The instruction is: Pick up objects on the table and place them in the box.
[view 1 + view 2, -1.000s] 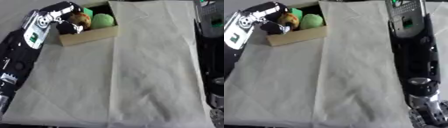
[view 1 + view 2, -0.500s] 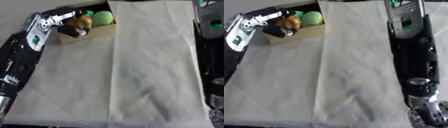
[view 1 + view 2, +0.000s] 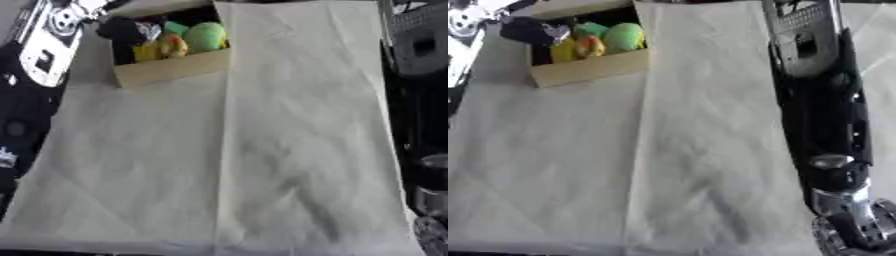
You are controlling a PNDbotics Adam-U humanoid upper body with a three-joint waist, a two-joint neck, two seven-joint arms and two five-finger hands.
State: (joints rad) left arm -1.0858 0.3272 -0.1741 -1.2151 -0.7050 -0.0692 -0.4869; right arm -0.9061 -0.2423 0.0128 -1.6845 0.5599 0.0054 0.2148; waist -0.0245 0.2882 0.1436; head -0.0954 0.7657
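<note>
A cardboard box [image 3: 171,69] stands at the far left of the cloth-covered table. In it lie a green ball [image 3: 204,37], a yellow and orange object [image 3: 163,47] and a small green thing [image 3: 176,27]. My left hand [image 3: 128,31] hangs over the box's left end, dark fingers just left of the yellow and orange object and no longer wrapped round it. The white and black left forearm [image 3: 48,46] comes in from the upper left. My right hand [image 3: 857,231] shows at the upper right corner, partly cut off.
A creased pale cloth [image 3: 245,150] covers the table, with no loose object on it. My right arm [image 3: 814,85] runs down the right edge of the table.
The left hand brought the yellow and orange object down into the box and let go; its fingers have drawn back up. The right arm has not moved.
</note>
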